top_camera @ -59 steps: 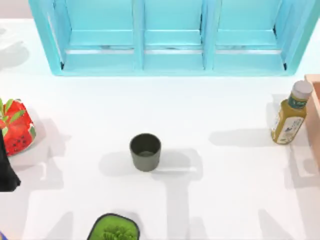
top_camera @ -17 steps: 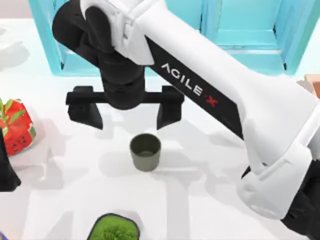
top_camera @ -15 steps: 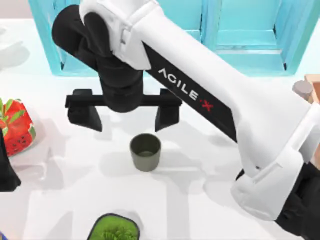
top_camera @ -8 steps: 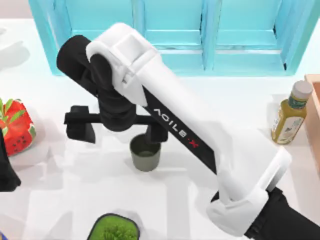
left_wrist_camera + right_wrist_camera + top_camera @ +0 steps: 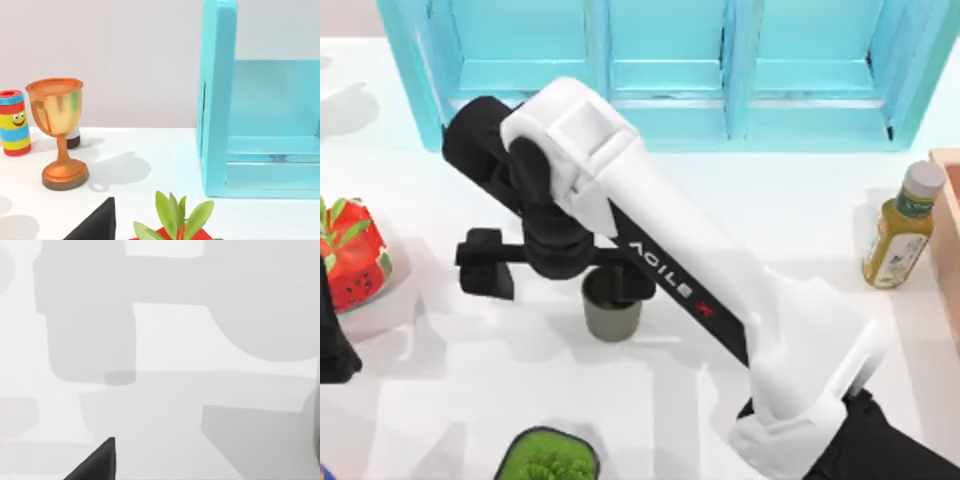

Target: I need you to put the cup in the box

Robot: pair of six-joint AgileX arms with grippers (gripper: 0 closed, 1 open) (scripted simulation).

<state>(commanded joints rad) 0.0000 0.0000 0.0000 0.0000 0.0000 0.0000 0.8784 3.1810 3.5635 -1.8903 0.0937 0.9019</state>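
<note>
right gripper (image 5: 560, 280): fingers are standing spread wide, released, nothing between them being squeezed. one finger (image 5: 486, 278) is sitting well out to the left over bare table; the other finger (image 5: 630, 283) is overlapping the rim of the cup (image 5: 612, 318) from above, so whether it is touching the rim cannot be told. the black crossbar is running left to right just behind the cup.

cup: dark olive-grey, standing upright on the white table (image 5: 440, 380) near the middle, a little toward the front, mostly visible below the gripper bar.

right arm (image 5: 720, 320): white shell with black wrist, reaching in from the front right corner and slanting across to the gripper at centre-left, throwing broad shadows on the table. the right wrist view is looking at white tabletop with grey shadows and a dark finger tip (image 5: 97, 462) at the edge.

left arm: sitting parked at the far left edge; a dark part (image 5: 332, 340) is showing there, and its finger state cannot be told. the left wrist view is taking in a dark finger tip (image 5: 95, 225), a gold trophy cup (image 5: 56, 132), a striped can with a face (image 5: 14, 122), and green leaves (image 5: 177, 215).

box (image 5: 948, 240): tan wall edge lying at the far right of the table, well apart from the cup. a yellow bottle (image 5: 900, 228) is standing just beside it. a turquoise shelf cabinet (image 5: 660, 70) is running along the back. a red strawberry-patterned thing (image 5: 352, 255) is sitting at the left, and a dark pot with green foliage (image 5: 550, 458) at the front edge.
</note>
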